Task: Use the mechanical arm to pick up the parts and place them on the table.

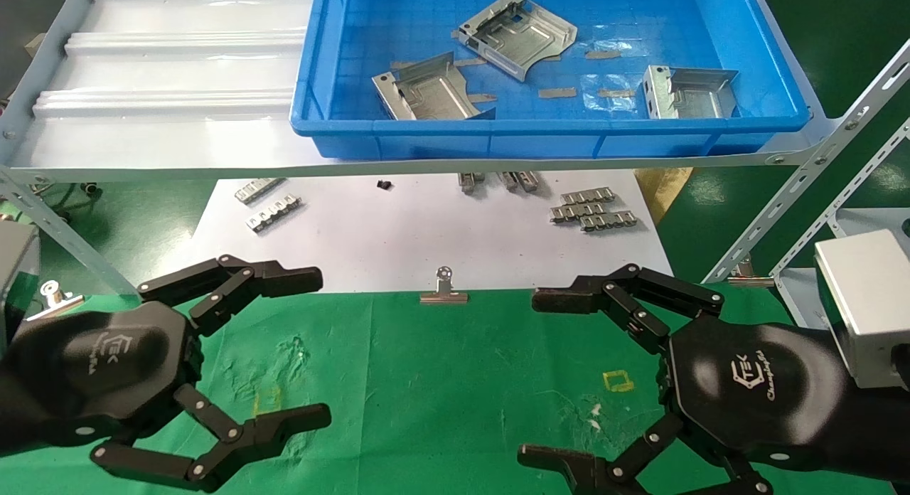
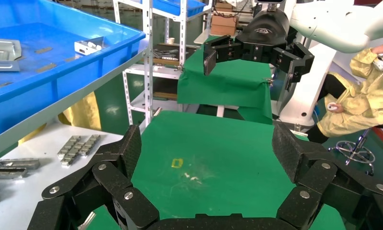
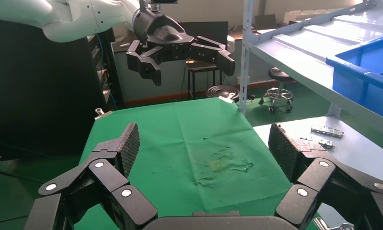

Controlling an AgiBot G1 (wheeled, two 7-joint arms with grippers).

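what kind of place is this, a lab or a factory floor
Most likely a factory-style robot test cell. Stamped metal parts lie in a blue tray on slotted-angle shelving, and an operator in a yellow coat sits near more shelving beyond the green table.

We see grey metal parts (image 1: 517, 33) in a blue tray (image 1: 554, 136), a green table (image 1: 441, 388) bearing yellow square marks (image 1: 618, 380), a white sheet (image 1: 398, 232), and black grippers, left (image 1: 313, 349) and right (image 1: 540, 374), lettered white.
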